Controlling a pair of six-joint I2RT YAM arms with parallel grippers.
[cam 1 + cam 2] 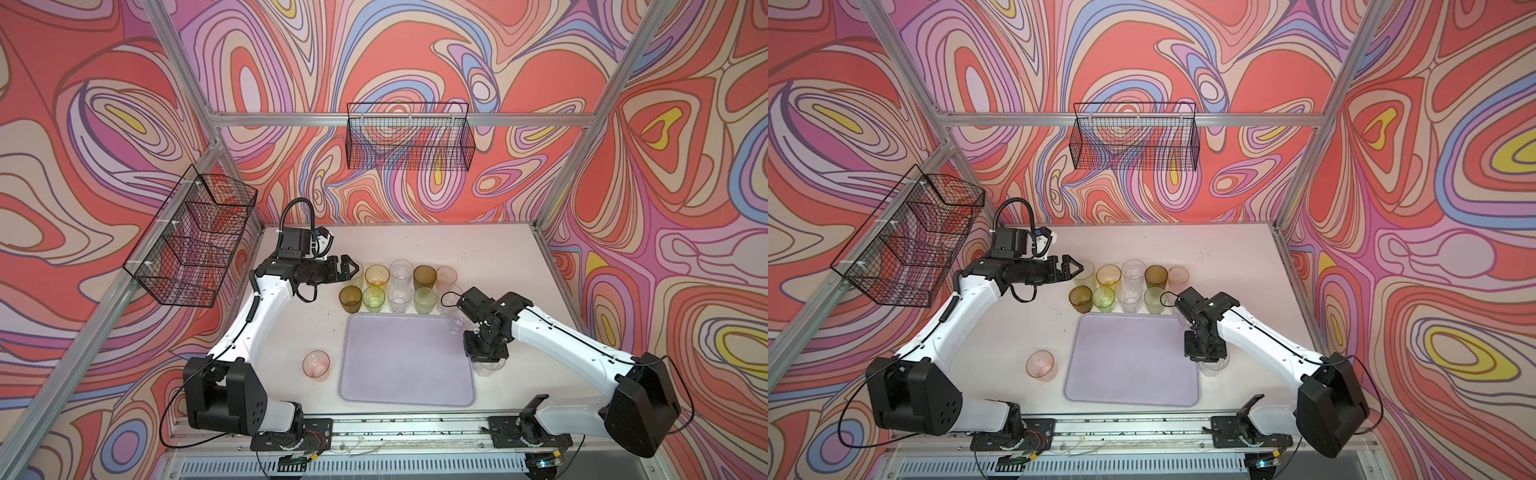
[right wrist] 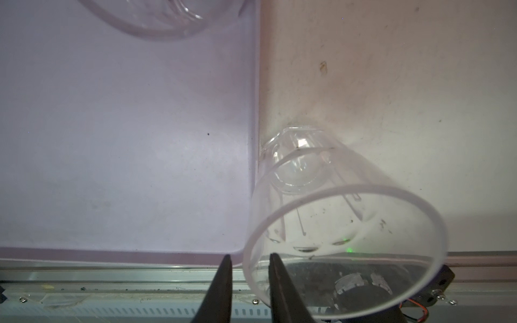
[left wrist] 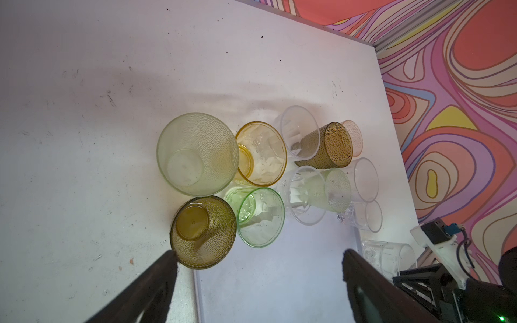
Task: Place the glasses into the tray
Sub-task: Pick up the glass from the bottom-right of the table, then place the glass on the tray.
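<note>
Narrow jaws on the right gripper [image 2: 249, 256] straddle the clear tumbler [image 2: 335, 209], rim unclamped, beside the lilac tray [image 2: 112, 139]; left gripper [image 3: 260, 257] gapes wide, empty.

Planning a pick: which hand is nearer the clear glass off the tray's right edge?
Right: right hand straddles the clear glass at its rim; left hand hovers at the far row.

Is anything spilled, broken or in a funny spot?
Nothing looks spilled or broken. The pink glass is the odd one out. It stands alone beside the tray, away from the two rows of glasses at the tray's far side.
</note>
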